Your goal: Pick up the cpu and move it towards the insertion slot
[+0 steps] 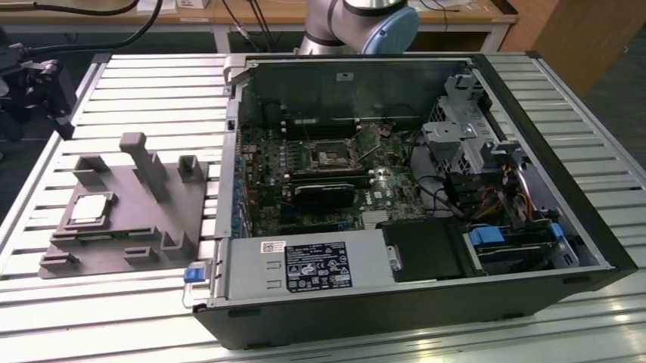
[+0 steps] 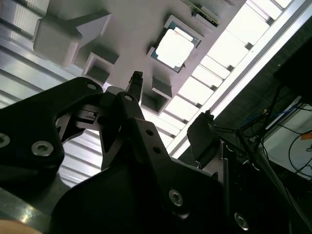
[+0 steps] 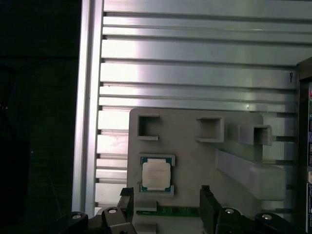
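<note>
cpu point(image 3: 156, 175) seated in grey fixture point(image 3: 195, 161) | end effector point(image 3: 165, 191) spread, empty, near cpu, not touching

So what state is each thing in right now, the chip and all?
cpu: flat in the fixture's recess, not gripped.
gripper: open, empty, near the cpu.
slot: no chip in it.
case: on its side, open.

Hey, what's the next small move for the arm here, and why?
Probably lower the open gripper toward the cpu. It sits ungrasped in its recess on the grey fixture, and the fingers are spread apart and not touching it.
</note>
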{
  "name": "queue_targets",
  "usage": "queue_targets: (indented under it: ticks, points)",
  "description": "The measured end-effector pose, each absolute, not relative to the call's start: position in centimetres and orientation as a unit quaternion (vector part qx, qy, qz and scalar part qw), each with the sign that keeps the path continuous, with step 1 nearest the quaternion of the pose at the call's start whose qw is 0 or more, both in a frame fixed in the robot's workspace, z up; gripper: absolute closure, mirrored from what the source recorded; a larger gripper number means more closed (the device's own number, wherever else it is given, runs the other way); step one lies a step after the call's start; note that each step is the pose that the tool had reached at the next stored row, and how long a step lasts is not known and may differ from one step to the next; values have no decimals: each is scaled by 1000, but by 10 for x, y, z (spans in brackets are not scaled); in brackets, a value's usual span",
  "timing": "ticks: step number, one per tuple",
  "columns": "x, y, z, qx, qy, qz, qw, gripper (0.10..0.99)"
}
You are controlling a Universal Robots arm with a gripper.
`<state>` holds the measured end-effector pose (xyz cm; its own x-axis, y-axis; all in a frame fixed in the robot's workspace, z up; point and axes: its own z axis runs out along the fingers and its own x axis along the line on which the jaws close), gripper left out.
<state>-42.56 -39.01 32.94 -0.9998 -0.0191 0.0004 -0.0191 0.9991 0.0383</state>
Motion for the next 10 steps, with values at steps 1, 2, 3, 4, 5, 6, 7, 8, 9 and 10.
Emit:
queue_targets:
  ticks: [1, 2, 3, 4, 5, 6, 7, 8, 9, 10]
  points:
    - [-426, -390, 329, 10, -1000, -19, 0, 439]
    - [-426, -390, 328, 10, -1000, -19, 0, 439]
    - [-426, -390, 328, 10, -1000, -19, 0, 439]
    - [-426, -390, 327, 10, -1000, -19, 0, 439]
    - [-426, -390, 326, 10, -1000, -19, 0, 439]
    - [-426, -390, 326, 9, -1000, -19, 0, 439]
    - [-426, -390, 325, 10, -1000, -19, 0, 439]
    - [-426, -390, 324, 10, -1000, -19, 0, 439]
    - [-426, -390, 324, 10, -1000, -19, 0, 439]
    - [-426, -390, 323, 10, -1000, -19, 0, 439]
